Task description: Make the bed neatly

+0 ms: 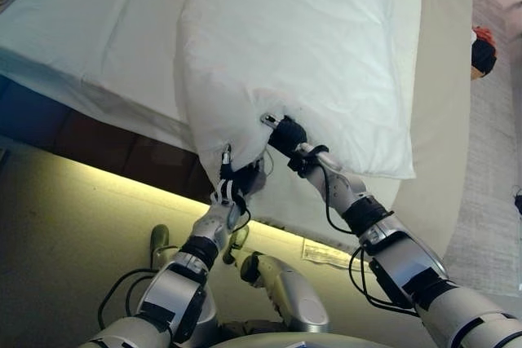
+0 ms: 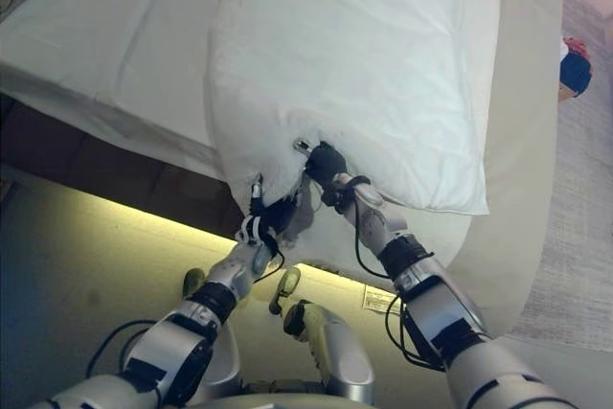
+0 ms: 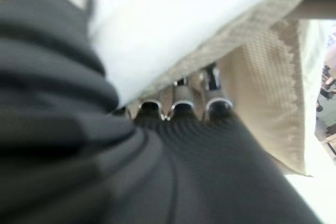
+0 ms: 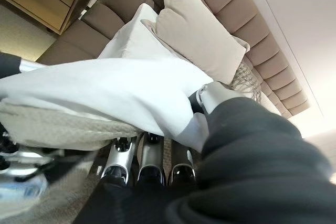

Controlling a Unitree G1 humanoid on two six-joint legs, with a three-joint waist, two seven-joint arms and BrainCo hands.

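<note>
Both hands are gripping the white pillow: the left hand [image 1: 235,183] is clenching its hanging corner, and the right hand [image 1: 287,134] is pinching the edge just beside it. That pillow [image 1: 302,46] is lying across the bed [image 1: 444,79], its corner drooping over the bed's near edge.

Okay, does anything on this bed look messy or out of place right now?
Yes. The white pillow lies askew, its bunched corner hanging off the bed edge where the left hand and right hand grip it, fingers curled under. The beige textured blanket shows beneath.
</note>
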